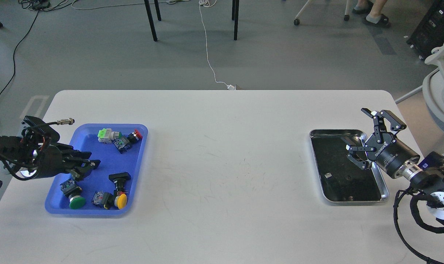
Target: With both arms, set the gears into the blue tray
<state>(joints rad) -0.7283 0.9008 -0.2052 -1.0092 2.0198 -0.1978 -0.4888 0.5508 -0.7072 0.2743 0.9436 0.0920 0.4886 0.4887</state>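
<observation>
The blue tray (97,154) lies at the table's left and holds several push-button switches. My left gripper (89,168) hovers low over the tray's left half, pointing right; it is dark and its fingers cannot be told apart. My right gripper (357,132) hangs open over the right side of the silver metal tray (385,187), with nothing between its fingers. On that tray's black inside a small dark round mark can be seen. The gears are the switches in the blue tray.
Push-buttons with green (76,202), yellow (121,199) and red (136,134) caps lie in the blue tray. A small pale reflection shows in the metal tray. The white table (225,165) is bare between the trays. A white chair (441,84) stands at the right.
</observation>
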